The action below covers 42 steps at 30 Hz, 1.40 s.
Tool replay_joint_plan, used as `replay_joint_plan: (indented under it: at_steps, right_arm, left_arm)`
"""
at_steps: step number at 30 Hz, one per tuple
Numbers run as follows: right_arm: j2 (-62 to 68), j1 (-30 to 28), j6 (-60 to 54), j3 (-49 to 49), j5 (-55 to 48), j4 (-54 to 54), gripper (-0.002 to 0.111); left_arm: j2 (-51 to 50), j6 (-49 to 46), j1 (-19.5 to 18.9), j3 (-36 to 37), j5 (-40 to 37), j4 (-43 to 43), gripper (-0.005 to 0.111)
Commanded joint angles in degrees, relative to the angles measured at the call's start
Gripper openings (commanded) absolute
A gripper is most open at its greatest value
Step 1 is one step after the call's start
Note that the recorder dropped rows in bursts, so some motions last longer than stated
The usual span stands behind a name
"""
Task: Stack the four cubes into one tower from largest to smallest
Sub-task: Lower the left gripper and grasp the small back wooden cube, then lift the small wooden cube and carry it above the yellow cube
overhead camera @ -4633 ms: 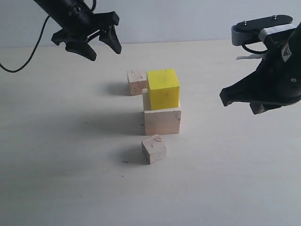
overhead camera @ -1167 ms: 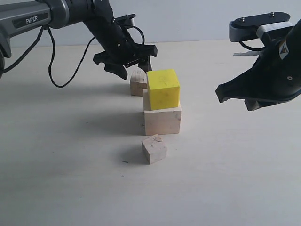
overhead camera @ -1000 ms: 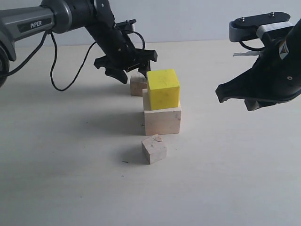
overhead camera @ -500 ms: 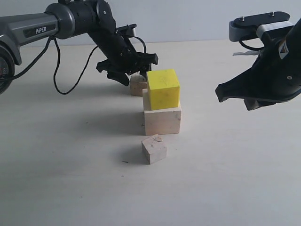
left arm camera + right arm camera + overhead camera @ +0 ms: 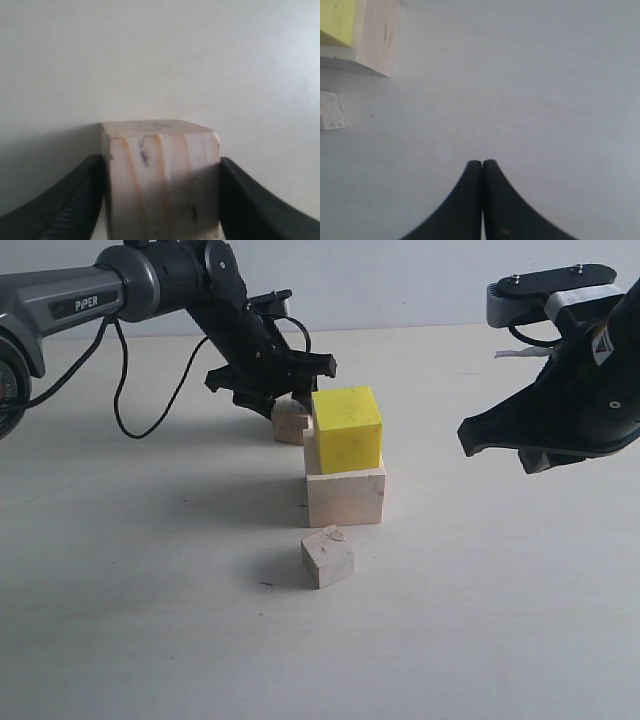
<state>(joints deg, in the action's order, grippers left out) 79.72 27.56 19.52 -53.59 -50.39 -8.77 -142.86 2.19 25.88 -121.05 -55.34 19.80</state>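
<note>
Pale, speckled small cube (image 5: 160,175), prob. pinched btwn left fingers (image 5: 70,205).

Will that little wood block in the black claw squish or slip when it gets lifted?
Probably no squishing: the little wood block looks solid, with hard edges. It likely won't roll either, since its faces are flat. Slipping seems unlikely, because the left claw has ribbed pads against two flat sides.

Pale matte tabletop (image 5: 150,620), plain light wall (image 5: 400,280) behind its far edge
</note>
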Motion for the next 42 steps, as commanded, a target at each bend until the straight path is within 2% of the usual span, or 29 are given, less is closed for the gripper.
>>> replay_joint_plan:
  at_steps: [1,8,17,23,28,32,35,42]
  right_arm:
    - [-0.45,-0.27,-0.48,0.2,0.7,-0.03,0.0]
    - [-0.45,-0.27,-0.48,0.2,0.7,-0.03,0.0]
    - [-0.45,-0.27,-1.48,0.2,0.36,0.21,0.0]
    - [-0.45,-0.27,-1.6,0.2,-0.42,0.21,0.0]
    - [-0.45,-0.27,-1.6,0.2,-0.94,0.21,0.0]
    - [-0.45,-0.27,-1.6,0.2,-0.96,0.46,0.0]
    - [-0.45,-0.27,-1.6,0.2,-0.96,1.17,0.0]
    - [-0.45,-0.27,-1.6,0.2,-1.32,1.23,0.0]
  left_arm:
    - [0.38,-0.25,0.15,-0.17,-4.29,-2.89,0.002]
    - [2.32,-0.25,0.04,-0.17,-12.25,-12.19,0.0]
    - [11.04,0.02,0.04,-0.17,-14.62,-16.36,0.0]
    - [20.84,0.13,0.04,8.16,-14.62,-16.58,0.0]
    - [30.18,1.7,1.03,20.86,-14.62,-16.27,0.0]
    - [36.23,4.0,1.03,28.55,-11.59,-14.88,0.0]
    - [39.16,5.74,1.03,31.69,-10.98,-12.43,0.0]
    - [41.78,8.62,1.13,32.56,-8.32,0.25,0.0]
